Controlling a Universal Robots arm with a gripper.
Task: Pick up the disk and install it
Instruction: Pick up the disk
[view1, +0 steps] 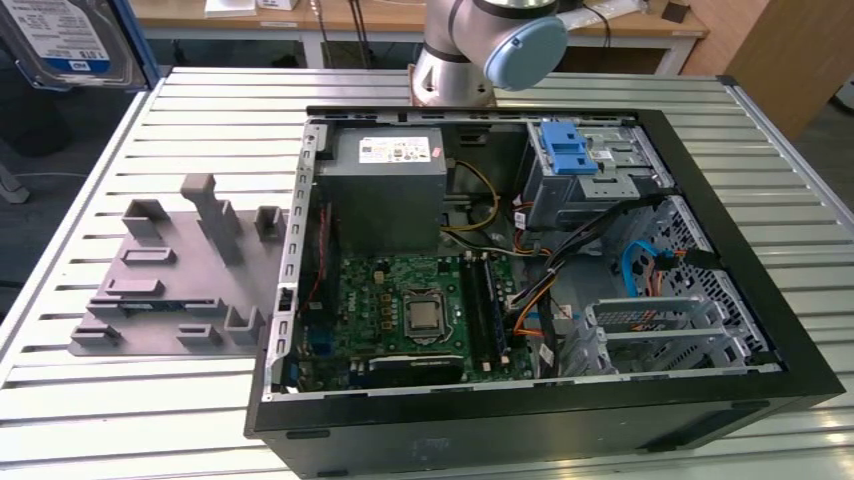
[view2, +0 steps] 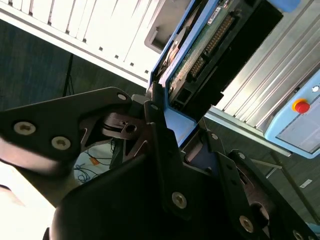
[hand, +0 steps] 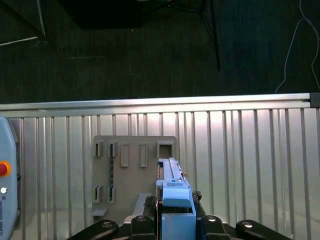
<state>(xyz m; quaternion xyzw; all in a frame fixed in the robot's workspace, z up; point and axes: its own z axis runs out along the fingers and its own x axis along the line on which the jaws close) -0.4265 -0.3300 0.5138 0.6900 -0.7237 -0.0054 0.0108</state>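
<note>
The gripper is clamped on the disk, w/ its black fingers pressing on either side of the disk's blue frame. In the second wrist view the disk sticks out past the fingertips, green circuit board side showing. In the first wrist view the gripper holds the disk edge-on, blue frame end nearest the camera.

Beneath the gripper, well clear of it, lies a grey fixture plate w/ upright slots and pegs, resting on the slatted metal table. A light-blue pendant w/ a red button sits off to one side on the table.

In the exterior view the disk hangs in the air, label side showing, up beyond the table edge. The fixture plate is below it. Further off, toward the exterior view's right, sits the open PC case w/ a drive cage, and behind the case is the arm base.
</note>
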